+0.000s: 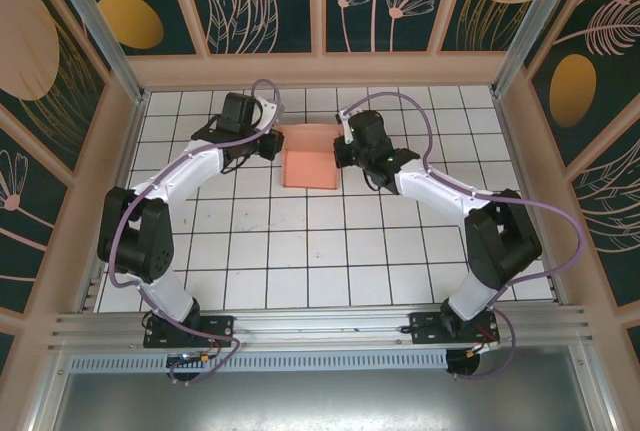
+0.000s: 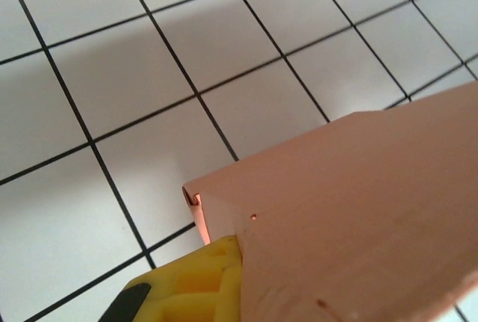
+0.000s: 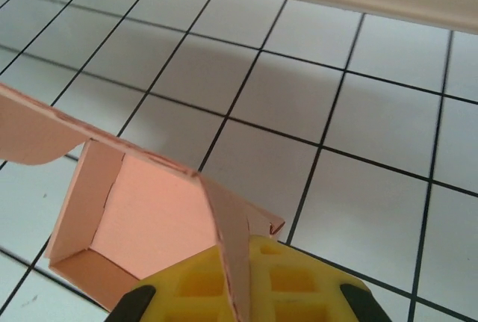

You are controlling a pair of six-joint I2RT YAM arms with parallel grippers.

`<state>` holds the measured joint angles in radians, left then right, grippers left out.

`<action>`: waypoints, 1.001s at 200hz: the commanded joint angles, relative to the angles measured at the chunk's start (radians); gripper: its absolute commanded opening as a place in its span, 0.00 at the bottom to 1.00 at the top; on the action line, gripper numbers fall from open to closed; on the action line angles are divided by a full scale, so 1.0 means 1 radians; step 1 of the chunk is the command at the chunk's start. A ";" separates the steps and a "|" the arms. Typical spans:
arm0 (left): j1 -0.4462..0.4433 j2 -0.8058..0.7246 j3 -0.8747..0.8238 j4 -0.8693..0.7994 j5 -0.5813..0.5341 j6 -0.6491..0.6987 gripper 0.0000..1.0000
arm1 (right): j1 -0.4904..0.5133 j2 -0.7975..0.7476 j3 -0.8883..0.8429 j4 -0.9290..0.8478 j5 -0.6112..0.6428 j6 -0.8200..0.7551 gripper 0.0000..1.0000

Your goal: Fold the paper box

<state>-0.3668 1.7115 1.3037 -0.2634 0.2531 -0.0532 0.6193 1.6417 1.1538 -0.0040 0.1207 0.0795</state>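
paper box (image 1: 310, 163), clamped between left gripper (image 1: 273, 147) and right gripper (image 1: 343, 154) (one per side)

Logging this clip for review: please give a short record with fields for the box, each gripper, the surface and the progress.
object: paper box, salmon-pink card, partly folded, walls raised
position: far middle of the table, between the grippers
left gripper: shut on the box's left side
right gripper: shut on a wall at its right side
surface: white tiles, black grid
progress: unfinished, a rounded flap still sticks out
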 commanded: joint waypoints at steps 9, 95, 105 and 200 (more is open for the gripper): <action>-0.053 -0.004 -0.049 0.248 -0.024 -0.169 0.00 | 0.009 0.004 -0.045 0.057 0.118 0.182 0.00; -0.088 0.093 -0.094 0.352 -0.113 -0.345 0.00 | 0.041 0.039 -0.147 0.236 0.272 0.292 0.00; -0.094 0.096 -0.098 0.367 -0.120 -0.354 0.00 | 0.043 0.042 -0.160 0.254 0.283 0.305 0.00; -0.110 0.083 -0.183 0.436 -0.121 -0.400 0.00 | 0.057 0.024 -0.258 0.320 0.369 0.434 0.00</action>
<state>-0.4763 1.8114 1.1442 0.1070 0.1215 -0.3988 0.6769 1.6699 0.9047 0.3298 0.4187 0.4286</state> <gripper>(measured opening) 0.044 0.051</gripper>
